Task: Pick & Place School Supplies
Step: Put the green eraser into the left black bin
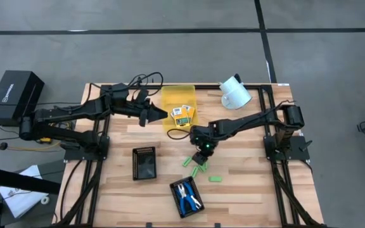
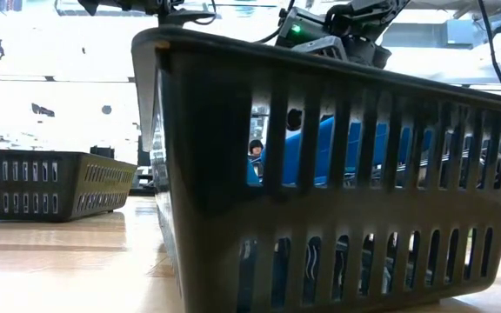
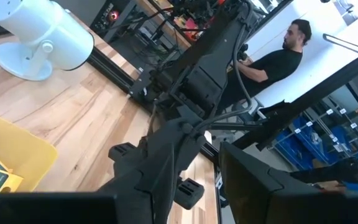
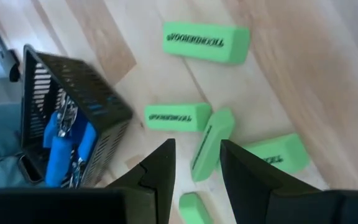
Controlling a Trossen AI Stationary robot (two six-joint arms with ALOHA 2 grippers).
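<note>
The right gripper (image 1: 203, 149) hangs over the middle of the wooden worktop (image 1: 246, 190), just above a loose cluster of green erasers (image 1: 195, 166). In the right wrist view its jaws stand apart with nothing between them, and one tilted green eraser (image 4: 211, 143) lies on the wood right below the gap. Three more printed green blocks lie around it, one (image 4: 205, 42) farther off on its own, and a small green piece (image 4: 194, 208) shows near the fingers.

The left gripper (image 1: 158, 114) hovers at the left edge of the translucent yellow bin (image 1: 170, 98) at the back of the worktop. Its jaws show only partly in its own wrist view, but they stand partly open and hold nothing. Yellow-orange printed boxes (image 1: 182, 114) lie inside the bin.

A black slotted tray (image 1: 185, 196) sits toward the front edge and holds the blue-handled pliers (image 1: 186, 195); the right wrist view shows the blue handles (image 4: 64, 149) lying in it. A second black tray (image 1: 144, 163) sits to its left, apart from it. A white lamp-like object (image 1: 235, 93) stands on its round base near the back right corner. A person (image 3: 272, 59) in a dark shirt sits beyond the worktop
</note>
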